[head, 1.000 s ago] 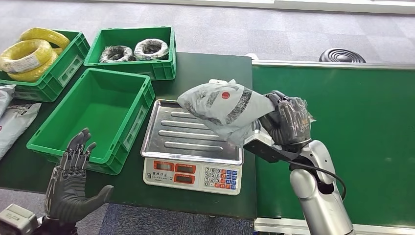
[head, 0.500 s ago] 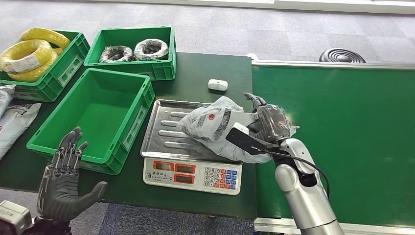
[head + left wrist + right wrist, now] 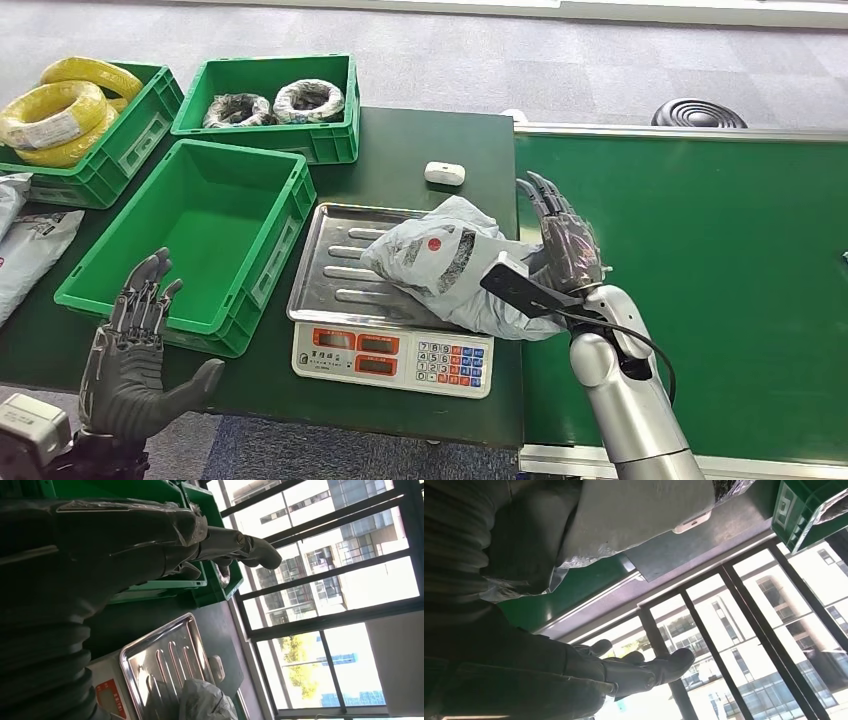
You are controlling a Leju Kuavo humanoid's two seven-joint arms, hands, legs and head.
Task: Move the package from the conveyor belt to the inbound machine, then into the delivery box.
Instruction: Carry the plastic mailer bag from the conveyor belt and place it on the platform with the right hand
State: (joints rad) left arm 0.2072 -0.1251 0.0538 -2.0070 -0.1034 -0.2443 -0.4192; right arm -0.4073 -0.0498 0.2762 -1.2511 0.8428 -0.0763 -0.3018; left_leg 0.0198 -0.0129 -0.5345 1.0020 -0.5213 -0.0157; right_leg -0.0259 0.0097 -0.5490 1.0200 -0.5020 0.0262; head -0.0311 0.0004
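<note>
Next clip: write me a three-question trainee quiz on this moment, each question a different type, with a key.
1. True or false: the right hand grips the package.
2. Multiple choice: the package lies on A) the conveyor belt, B) the scale's tray, C) the nearest green crate.
3. Fill in: the left hand holds ____.

Key:
1. False; its fingers are spread beside the package.
2. B, with the package's right end overhanging the tray edge.
3. Nothing; it is open, fingers apart, near the table's front edge.
</note>
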